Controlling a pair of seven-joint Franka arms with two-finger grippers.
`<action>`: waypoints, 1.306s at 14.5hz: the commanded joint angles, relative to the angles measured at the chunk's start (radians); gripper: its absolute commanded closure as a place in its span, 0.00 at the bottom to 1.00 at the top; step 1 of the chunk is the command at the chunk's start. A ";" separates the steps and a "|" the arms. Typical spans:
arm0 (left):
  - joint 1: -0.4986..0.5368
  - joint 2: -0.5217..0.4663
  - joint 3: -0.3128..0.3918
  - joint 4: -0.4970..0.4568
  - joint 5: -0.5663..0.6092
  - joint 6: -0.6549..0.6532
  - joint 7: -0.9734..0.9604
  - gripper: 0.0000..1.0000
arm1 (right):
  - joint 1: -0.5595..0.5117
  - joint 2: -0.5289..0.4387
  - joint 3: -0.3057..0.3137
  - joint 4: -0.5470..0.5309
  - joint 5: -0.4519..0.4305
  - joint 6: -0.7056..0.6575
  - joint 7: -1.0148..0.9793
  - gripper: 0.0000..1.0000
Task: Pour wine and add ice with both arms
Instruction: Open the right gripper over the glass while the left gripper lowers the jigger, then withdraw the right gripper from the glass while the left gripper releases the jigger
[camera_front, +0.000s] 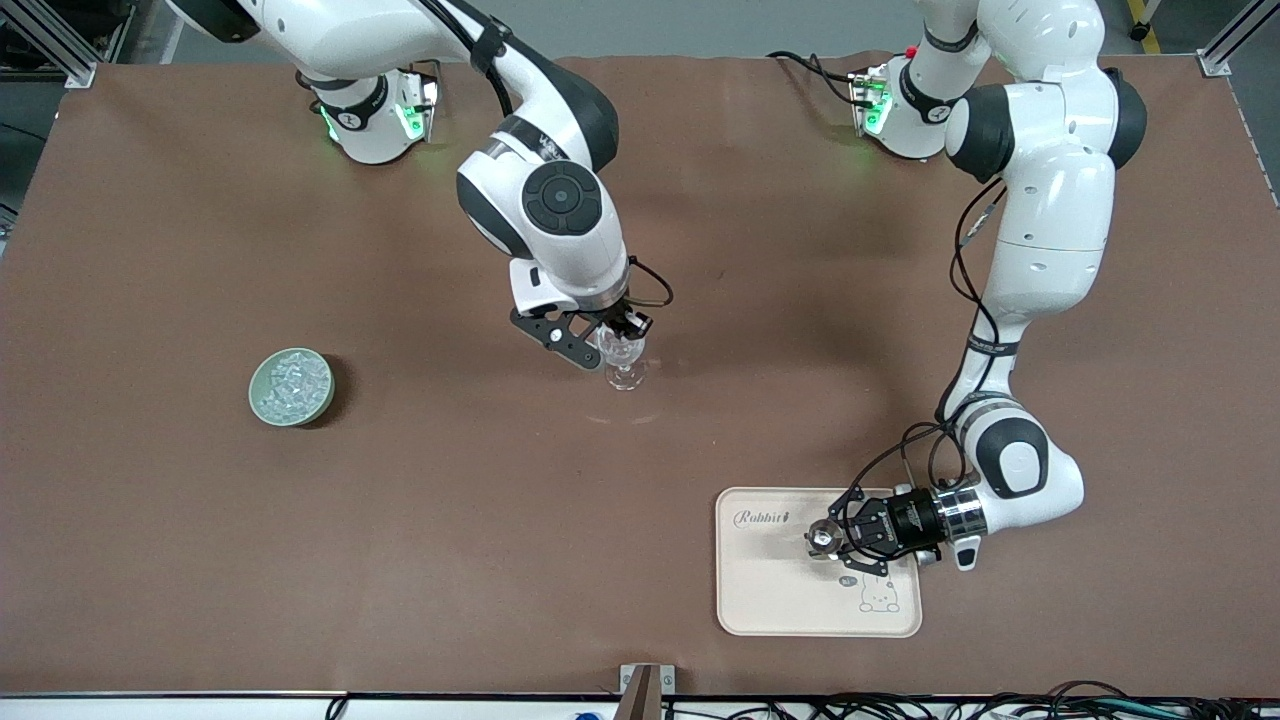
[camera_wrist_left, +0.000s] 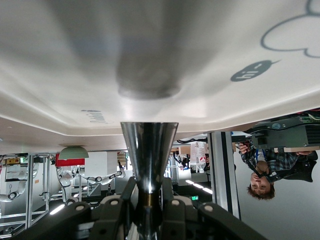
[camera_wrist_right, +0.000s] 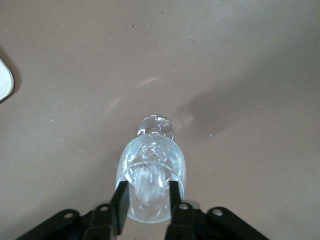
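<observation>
1. The stemmed wine glass (camera_front: 624, 362) is seen near the middle of the brown table (camera_front: 150, 520), with the right gripper (camera_front: 612, 340) opening just above its rim.
2. In the right wrist view, the right gripper (camera_wrist_right: 145, 199) is shown with its two black fingers (camera_wrist_right: 121, 206) opening just above the rim of the wine glass (camera_wrist_right: 151, 172), one finger to each side of the bowl's mouth; the round foot of the glass is seen lower down against the brown surface.
3. The ice (camera_front: 292, 383), a heap of small clear chunks, is held in a pale green round bowl (camera_front: 256, 400) toward the right arm's end of the table, well apart from the glass.
4. A cream tray (camera_front: 770, 590) printed with a rabbit drawing is placed nearer to the front camera than the glass, toward the left arm's end of the table.
5. The left gripper (camera_front: 835, 542) is positioned over the tray, its wrist turned level with the table, and a small metal cone-shaped cup (camera_front: 823, 537) is clamped in it.
6. In the left wrist view, the left gripper (camera_wrist_left: 148, 210) is shown closed on the narrow end of the shiny metal cup (camera_wrist_left: 149, 155), whose wide end is turned to the pale tray surface (camera_wrist_left: 75, 75) close by.
</observation>
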 joint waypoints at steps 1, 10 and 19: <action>0.000 0.020 -0.005 0.035 -0.024 0.004 -0.002 0.99 | -0.009 0.001 0.012 0.005 -0.023 0.003 0.021 0.44; 0.006 0.020 -0.007 0.024 -0.023 -0.009 0.025 0.73 | -0.092 -0.141 0.017 0.016 -0.051 -0.084 -0.016 0.00; 0.009 0.019 -0.007 0.023 -0.024 -0.018 0.055 0.63 | -0.253 -0.370 -0.240 0.023 -0.062 -0.238 -0.501 0.00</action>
